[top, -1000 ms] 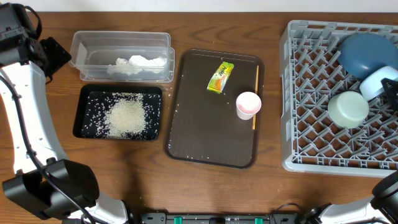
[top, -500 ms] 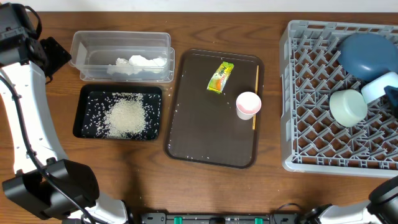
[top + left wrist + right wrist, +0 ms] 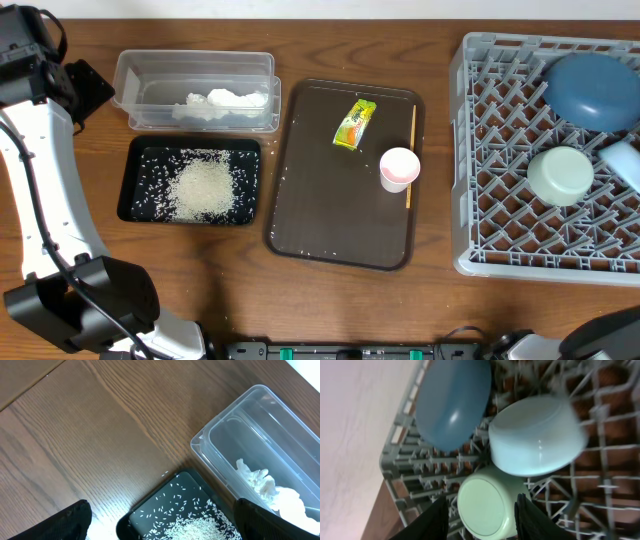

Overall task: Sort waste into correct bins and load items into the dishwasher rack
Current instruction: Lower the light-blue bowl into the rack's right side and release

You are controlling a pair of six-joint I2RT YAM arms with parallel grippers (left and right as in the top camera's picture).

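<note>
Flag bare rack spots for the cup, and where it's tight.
Free: the left half of the rack, from its left wall to the mint green bowl; also the strip between that bowl and the near wall. Tight: the right side, where the dark blue plate, light blue bowl and that bowl cluster.

The overhead camera looks straight down from far off on the whole table, with the rack at frame right. The left wrist camera hangs close over the black tray and clear tub, 2 bins at the overhead's upper left. The right wrist camera, close and blurred, shares the dark blue plate.
</note>
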